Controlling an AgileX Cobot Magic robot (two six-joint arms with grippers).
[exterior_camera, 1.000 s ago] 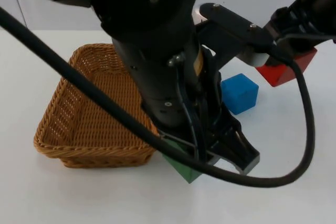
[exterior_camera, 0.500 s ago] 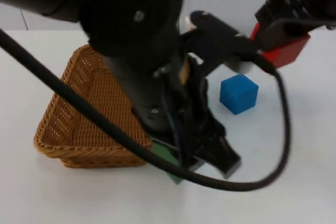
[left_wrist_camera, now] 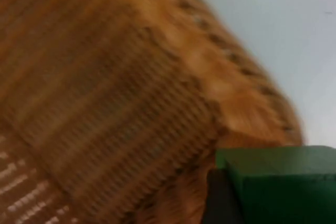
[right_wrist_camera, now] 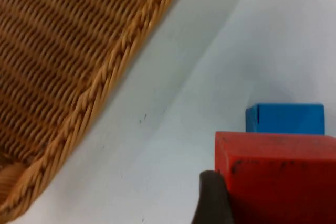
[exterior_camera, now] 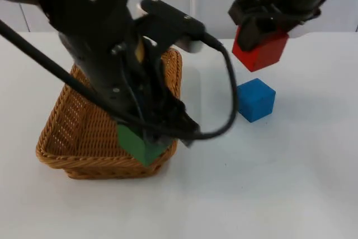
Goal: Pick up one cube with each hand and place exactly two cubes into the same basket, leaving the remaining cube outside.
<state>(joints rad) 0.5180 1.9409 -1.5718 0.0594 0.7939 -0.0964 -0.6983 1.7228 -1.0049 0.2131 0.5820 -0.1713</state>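
- Now left gripper point(exterior_camera: 146, 138) pinches green cube point(exterior_camera: 140, 145) over basket point(exterior_camera: 67, 132) near rim, prob. lined up to drop inside.
- Right gripper point(exterior_camera: 258, 36) clamps red cube point(exterior_camera: 261, 51) aloft, well apart from basket; prob. goes in w/ green.
- Blue cube point(exterior_camera: 255, 99) on table point(exterior_camera: 291, 194), just below red; it's the one to leave out.
- Left arm bulk sits over basket; cd crowd right's route in.

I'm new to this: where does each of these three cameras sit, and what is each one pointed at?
Top view: fixed above, looking down and forward at the white table, basket and both black arms.
Left wrist view: on the left arm, looking along the left end effector at its green cube, over the basket.
Right wrist view: on the right arm, along the right end effector holding the red cube, blue cube beyond.
All three share the basket.
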